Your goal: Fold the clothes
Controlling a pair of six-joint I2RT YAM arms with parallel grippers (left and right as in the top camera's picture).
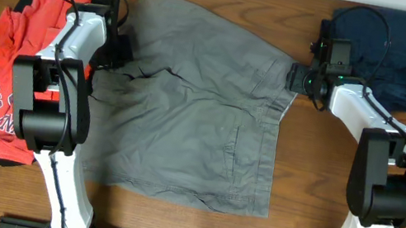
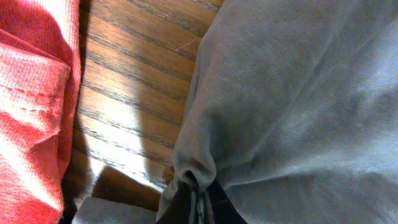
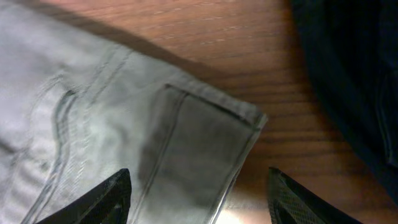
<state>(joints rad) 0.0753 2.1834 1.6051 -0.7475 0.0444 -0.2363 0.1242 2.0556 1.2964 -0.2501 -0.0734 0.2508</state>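
left gripper (image 2: 198,200) pinches a bunched fold of the grey shorts (image 1: 196,104) tight between its fingertips, with bare wooden table (image 2: 137,93) and a red t-shirt (image 2: 31,93) off to the fingers' left; right gripper (image 3: 199,196) hangs with fingers spread wide, the shorts' waistband corner between and ahead of them, a navy garment (image 3: 354,74) beyond the right finger

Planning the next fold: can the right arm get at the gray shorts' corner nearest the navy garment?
Probably yes. The right gripper is open over that corner of the gray shorts, nothing lying on it; the navy garment sits aside.
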